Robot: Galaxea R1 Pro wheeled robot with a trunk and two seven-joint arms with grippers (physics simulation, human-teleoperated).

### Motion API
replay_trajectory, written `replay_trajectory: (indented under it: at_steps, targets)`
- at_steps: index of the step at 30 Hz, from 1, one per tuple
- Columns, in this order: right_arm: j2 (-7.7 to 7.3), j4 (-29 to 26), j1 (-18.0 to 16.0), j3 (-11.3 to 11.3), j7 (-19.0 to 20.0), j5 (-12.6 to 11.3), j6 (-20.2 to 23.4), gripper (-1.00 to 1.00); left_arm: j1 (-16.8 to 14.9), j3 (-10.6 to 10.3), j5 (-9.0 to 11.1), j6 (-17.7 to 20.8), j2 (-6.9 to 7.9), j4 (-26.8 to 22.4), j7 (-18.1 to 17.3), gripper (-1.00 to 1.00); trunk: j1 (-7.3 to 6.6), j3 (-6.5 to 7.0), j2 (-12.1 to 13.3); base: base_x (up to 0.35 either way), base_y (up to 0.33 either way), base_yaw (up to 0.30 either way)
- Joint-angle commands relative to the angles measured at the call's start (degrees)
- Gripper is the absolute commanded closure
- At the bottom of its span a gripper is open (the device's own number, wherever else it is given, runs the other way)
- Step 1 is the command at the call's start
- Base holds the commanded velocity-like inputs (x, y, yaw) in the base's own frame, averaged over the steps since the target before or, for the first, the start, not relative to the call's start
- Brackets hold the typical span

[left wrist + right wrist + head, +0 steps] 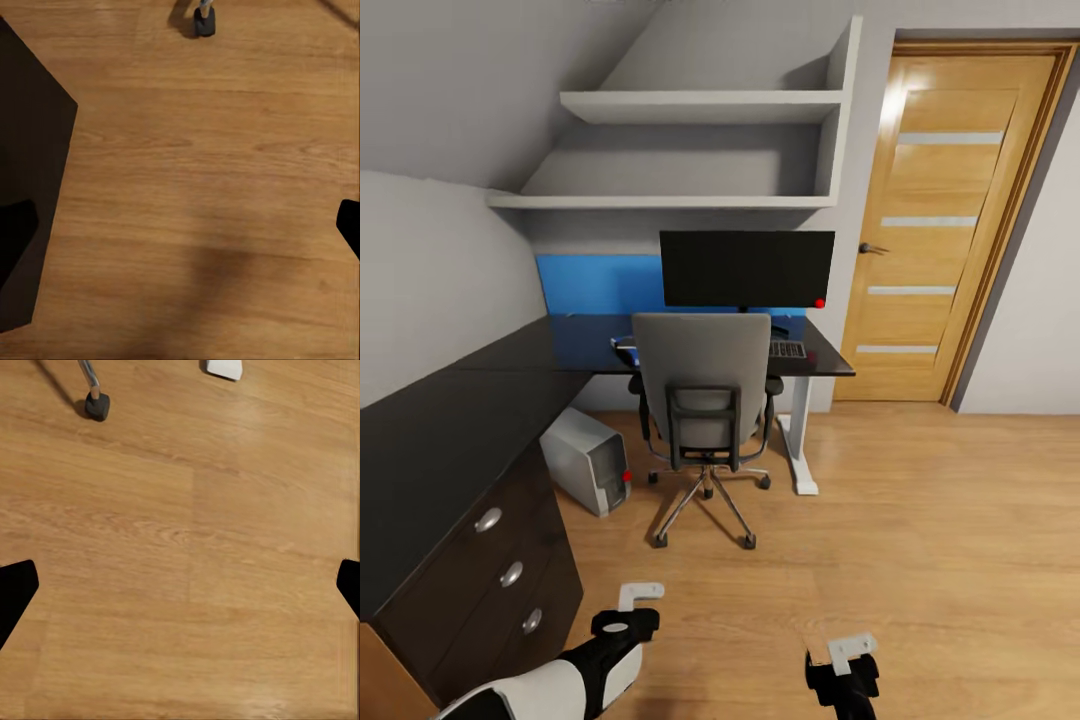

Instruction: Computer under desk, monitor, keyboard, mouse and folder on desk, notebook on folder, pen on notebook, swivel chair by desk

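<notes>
Against the far wall, below two white wall shelves (700,150), we see the long L-shaped black-topped desk (450,420) with its blue back panel, white leg and black three-drawer unit. On it stands the wide black-fronted monitor (747,268), upright on its stand, and just beside the stand's base, toward the wooden door (950,230), lies part of the slim black-keyed keyboard (788,349). The grey padded swivel chair (703,385) with a tall back and metal five-star base sits pushed up to the desk, its back hiding the middle of the desktop; we cannot tell what lies behind it or on its seat. Under the desk, on the wooden plank floor (920,540), stands the light grey tower computer (586,460), turned at an angle between the drawer unit and the chair.

Our left claw (180,225) and right claw (180,585) both hang over bare floor, the left one close beside the drawer unit, each spread wide with nothing between its fingers. One chair castor (204,21) shows in the left wrist view, and another castor (97,406) in the right wrist view, near the white foot of the desk leg (224,368).
</notes>
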Motion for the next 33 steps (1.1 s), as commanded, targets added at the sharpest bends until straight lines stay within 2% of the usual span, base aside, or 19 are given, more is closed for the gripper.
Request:
replay_trajectory:
  at_steps: [1,5,12,20,33]
  targets:
    - [-0.05,0.1,0.1,0.2,-0.6,0.6,0.0,-1.00,0.5,-0.5,0.6,-0.2,-0.02,0.1,0.1,-1.00,-0.24,0.13,0.4,0.000,0.000,0.000]
    - [-0.25,0.3,0.7,0.2,-0.7,0.4,-0.1,-1.00,3.6,-0.4,0.6,-0.4,-0.01,0.6,0.0,-1.00,-1.11,0.85,2.0,0.000,0.000,0.000]
    - [-0.36,0.3,1.3,0.2,-0.4,0.4,-1.3,-1.00,6.7,-0.3,0.6,-0.5,0.22,1.0,0.1,-1.00,-2.65,2.11,4.8,0.000,0.000,0.000]
    - [-0.22,0.3,2.3,0.3,-0.4,0.5,-6.0,-1.00,7.2,-0.2,1.5,-2.2,0.51,1.7,0.1,-1.00,-4.41,3.54,8.0,-0.073,-0.062,0.000]
    - [0.15,0.3,2.7,0.4,0.2,0.5,-7.0,-1.00,7.3,-0.2,1.8,-2.6,0.47,1.8,0.1,-1.00,-7.26,5.88,13.2,-0.225,-0.196,0.000]
